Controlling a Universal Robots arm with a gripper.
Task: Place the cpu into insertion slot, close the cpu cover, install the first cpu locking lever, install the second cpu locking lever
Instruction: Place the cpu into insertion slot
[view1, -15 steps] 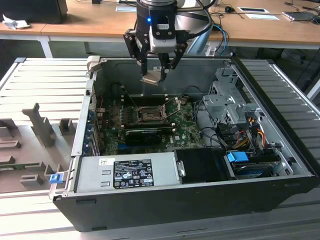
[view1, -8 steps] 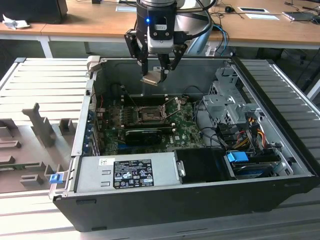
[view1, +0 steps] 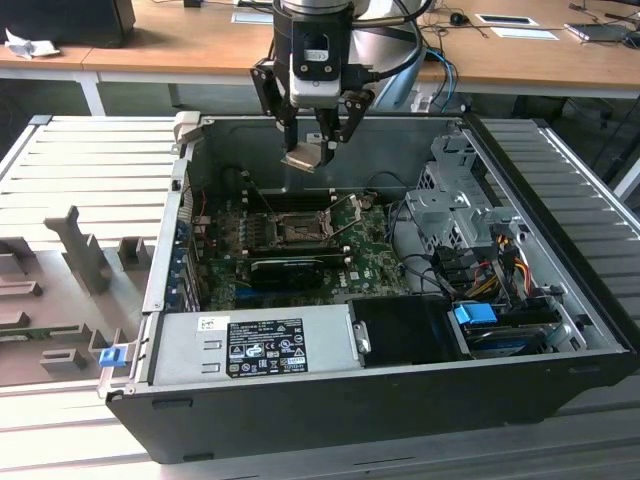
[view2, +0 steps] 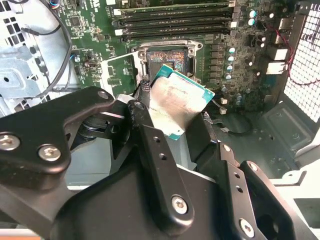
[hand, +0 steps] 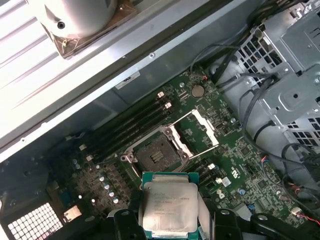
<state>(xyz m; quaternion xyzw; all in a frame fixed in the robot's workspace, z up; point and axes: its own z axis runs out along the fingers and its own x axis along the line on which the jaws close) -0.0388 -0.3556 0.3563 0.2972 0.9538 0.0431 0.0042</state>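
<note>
Exterior view, upper centre of the frame: the tool (view1: 313, 148) is seen hanging over the open computer case (view1: 560, 190). Its two fingers are closed on the cpu (view1: 305, 158), which is gripped by opposite edges and carried in the air, well above the green motherboard (view1: 375, 250). The insertion slot (view1: 298, 232) is found lower, near the middle of the frame, and is seen to be empty; the chip is held well apart from it. In the first wrist view the cpu cover (hand: 201, 131) is shown swung open just beside the slot (hand: 156, 156), so the opening is left free. In the second wrist view the cpu (view2: 177, 107) appears somewhat tilted against the socket (view2: 167, 59) behind it.

The step in hand is judged to be the placing of the chip, and it is judged barely begun. For it to be done well, the chip should be brought level and squared with the socket's rim, with its marked corner matched to the socket's, though no such mark can be made out here. It should be lowered straight, without sliding across the contacts, since these are likely to be bent by a sideways push. No force should be needed. The grip is best loosened only once the chip lies flat inside the rim, clear of the raised cover.
</note>
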